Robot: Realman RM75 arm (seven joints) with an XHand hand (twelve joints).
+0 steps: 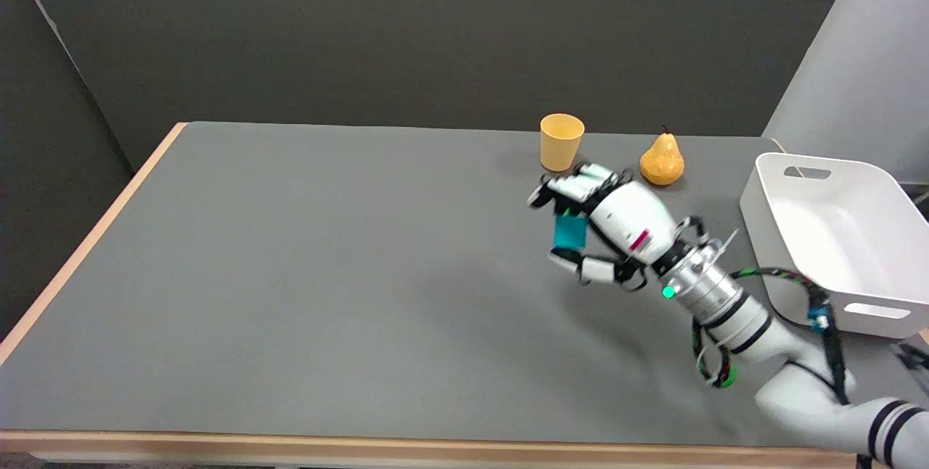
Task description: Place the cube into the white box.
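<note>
Nearest the camera: light wooden front edge (290, 446) of the table, with the white right arm (798, 374) crossing it at lower right, black cable (824, 309) looped around the wrist.

Right hand (602, 226) is raised over the grey table mat (305, 273), fingers curled around the small teal cube (570, 231), thumb below it, other fingers above. Cube is held, clear of the surface as far as I can tell; its shadow falls on the mat below.

Room to move: wide bare mat left of the hand and toward the camera from it. The white plastic box (835, 237) with handle slots sits right of the hand, well apart, open side up and tilted toward the camera, against the right table edge. Its near wall is beside the forearm.

Behind the hand: yellow-orange paper cup (561, 141), upright, near the fingertips. Yellow-brown pear (662, 159), upright, just beyond the back of the hand, between cup and box.

Surface: flat grey mat on wood-edged table. Dark grey walls behind and left, light grey panel (856, 62) behind the box.
</note>
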